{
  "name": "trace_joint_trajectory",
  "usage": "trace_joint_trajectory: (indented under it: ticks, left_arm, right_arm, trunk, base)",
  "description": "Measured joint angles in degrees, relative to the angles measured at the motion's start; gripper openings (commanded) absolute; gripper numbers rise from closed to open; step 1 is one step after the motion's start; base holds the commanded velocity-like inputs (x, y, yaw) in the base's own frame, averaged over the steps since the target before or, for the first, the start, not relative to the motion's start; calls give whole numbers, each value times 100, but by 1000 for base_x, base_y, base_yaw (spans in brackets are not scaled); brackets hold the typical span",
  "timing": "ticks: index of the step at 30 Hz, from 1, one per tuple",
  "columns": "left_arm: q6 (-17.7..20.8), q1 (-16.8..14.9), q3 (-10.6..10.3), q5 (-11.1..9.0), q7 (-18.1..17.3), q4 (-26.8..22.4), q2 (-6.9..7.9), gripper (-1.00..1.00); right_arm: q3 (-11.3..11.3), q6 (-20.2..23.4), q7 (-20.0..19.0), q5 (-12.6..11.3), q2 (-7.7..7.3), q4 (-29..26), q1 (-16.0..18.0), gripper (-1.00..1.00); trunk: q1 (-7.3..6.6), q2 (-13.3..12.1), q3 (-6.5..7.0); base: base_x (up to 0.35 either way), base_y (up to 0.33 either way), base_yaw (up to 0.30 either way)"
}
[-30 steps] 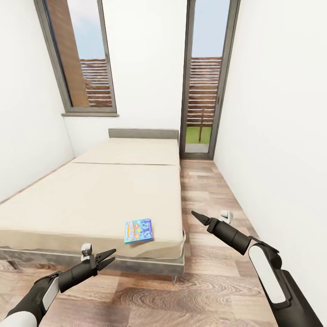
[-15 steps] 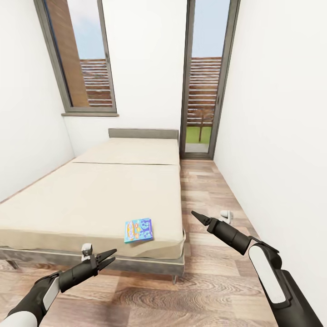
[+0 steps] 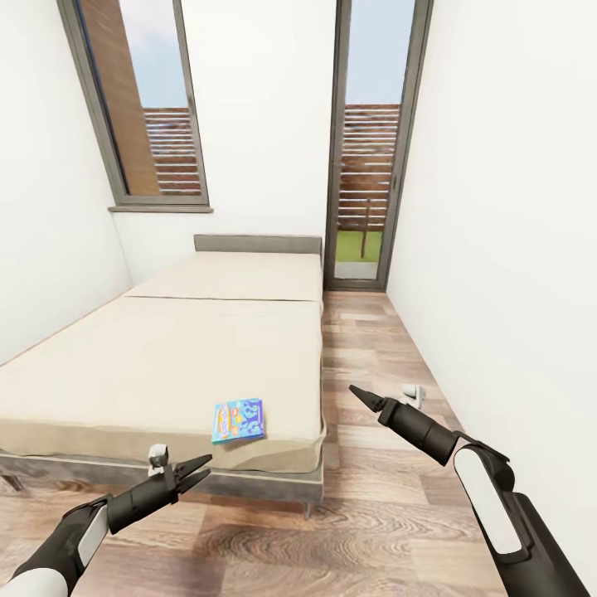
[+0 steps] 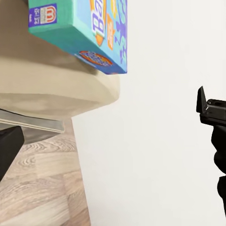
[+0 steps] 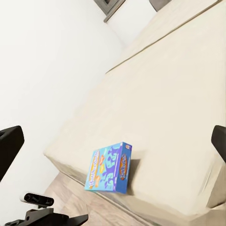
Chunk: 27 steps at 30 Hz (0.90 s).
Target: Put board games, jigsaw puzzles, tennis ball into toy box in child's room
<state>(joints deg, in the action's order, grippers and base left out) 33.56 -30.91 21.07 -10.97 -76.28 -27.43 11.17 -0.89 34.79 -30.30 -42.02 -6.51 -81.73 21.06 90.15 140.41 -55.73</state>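
Observation:
A small blue cartoon-printed board game [image 3: 239, 420] lies flat on the cream bed [image 3: 166, 365], close to its near right corner. It also appears in the right wrist view as the same blue box [image 5: 109, 167], and in the left wrist view its edge [image 4: 84, 33] overhangs the mattress corner. My left gripper [image 3: 195, 473] hovers open over the floor just in front of the bed edge, below and left of the box. My right gripper [image 3: 358, 394] is open in the air over the floor to the right of the bed. Its fingers [image 5: 9, 141] stand wide apart and hold nothing.
A strip of wood-plank floor [image 3: 373, 348] runs between the bed and the white right wall [image 3: 514, 249]. The small white object [image 3: 412, 394] seen against that floor is the wrist camera on my right arm. A tall window [image 3: 149, 108] and a glass door [image 3: 369, 166] stand in the far wall.
The whole picture has shifted slightly left, so the camera has moved. Both arms hold the same pose, and the board game lies where it was on the bed.

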Motion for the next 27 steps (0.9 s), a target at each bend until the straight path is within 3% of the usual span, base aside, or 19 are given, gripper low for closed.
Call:
trace_joint_trajectory:
  ticks: [8, 27]
  left_arm:
    - [1, 0, 5, -1, -2, 0, 0, 100]
    - [3, 0, 13, -5, -1, 0, 0, 100]
  right_arm:
    - [4, 0, 0, -2, 0, 0, 0, 100]
    - [7, 53, 19, -61, -12, -52, 0, 100]
  trunk:
    - [0, 0, 0]
    - [0, 0, 0]
  base:
    - [110, 34, 0]
    - [8, 2, 0]
